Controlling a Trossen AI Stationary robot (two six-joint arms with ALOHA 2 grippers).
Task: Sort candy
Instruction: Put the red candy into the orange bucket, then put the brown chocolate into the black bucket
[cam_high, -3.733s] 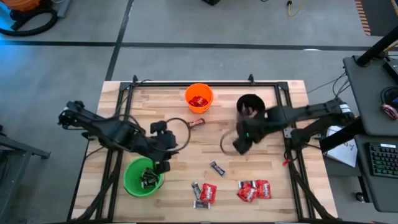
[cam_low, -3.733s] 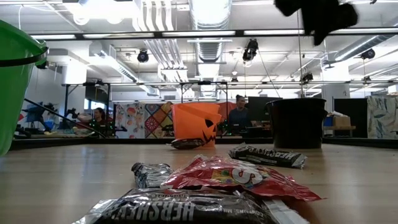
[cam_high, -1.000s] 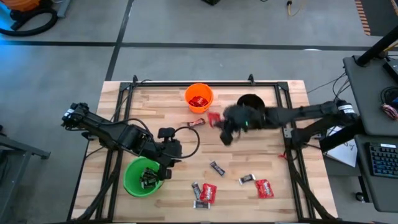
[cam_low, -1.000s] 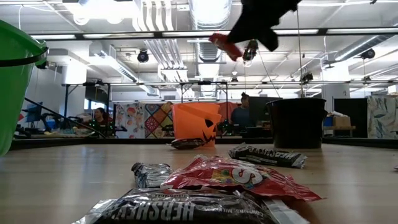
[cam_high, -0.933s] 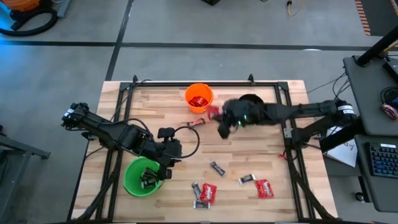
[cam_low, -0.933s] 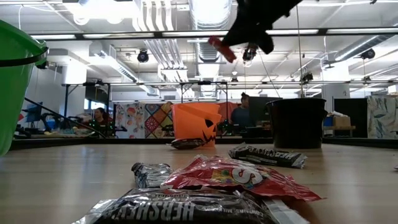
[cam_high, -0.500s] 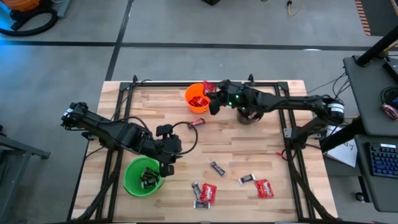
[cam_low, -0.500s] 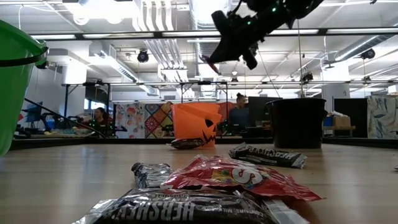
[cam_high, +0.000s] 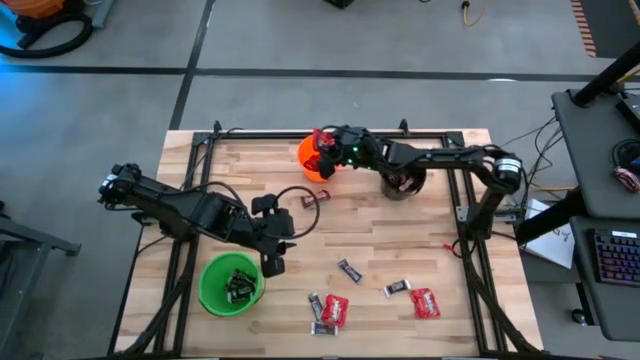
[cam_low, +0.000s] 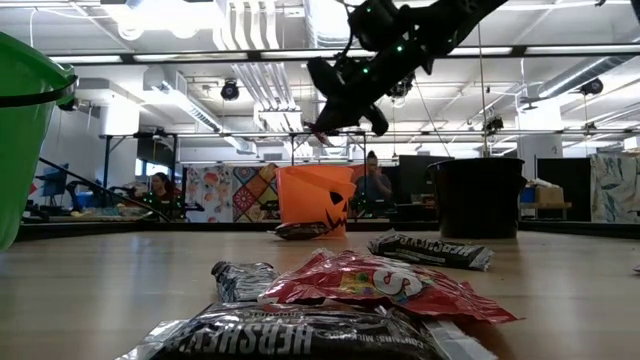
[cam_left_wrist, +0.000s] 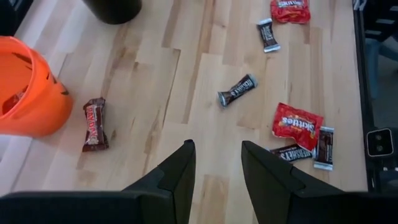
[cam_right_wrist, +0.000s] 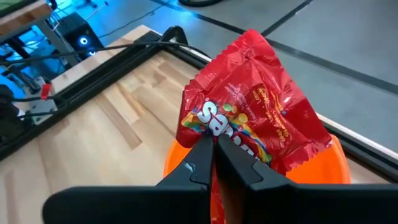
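- The right pincer (cam_high: 322, 143) is reaching out over the orange cup (cam_high: 318, 160) at the far side of the table (cam_high: 420, 240), clenched on a red candy packet (cam_right_wrist: 255, 121) that is hanging just above the cup's mouth.
- In the low view, that pincer (cam_low: 322, 128) is hovering directly above the orange cup (cam_low: 315, 200), clear of its rim.
- The left pincer (cam_high: 272, 262) is waiting above the wood beside the green cup (cam_high: 231, 283), its fingers (cam_left_wrist: 177, 171) standing apart and gripping nothing.
- The green cup is holding dark mini bars (cam_high: 238, 286).
- The black cup (cam_high: 403, 178) is sitting beside the orange one, under the right arm.
- A reddish-brown bar (cam_high: 309, 200) is lying on the table close to the orange cup.
- More loose candy is lying toward the near edge: a dark bar (cam_high: 349, 270), another dark bar (cam_high: 397, 289), a red packet (cam_high: 424, 302), and a red packet with dark bars (cam_high: 330, 312) touching it.
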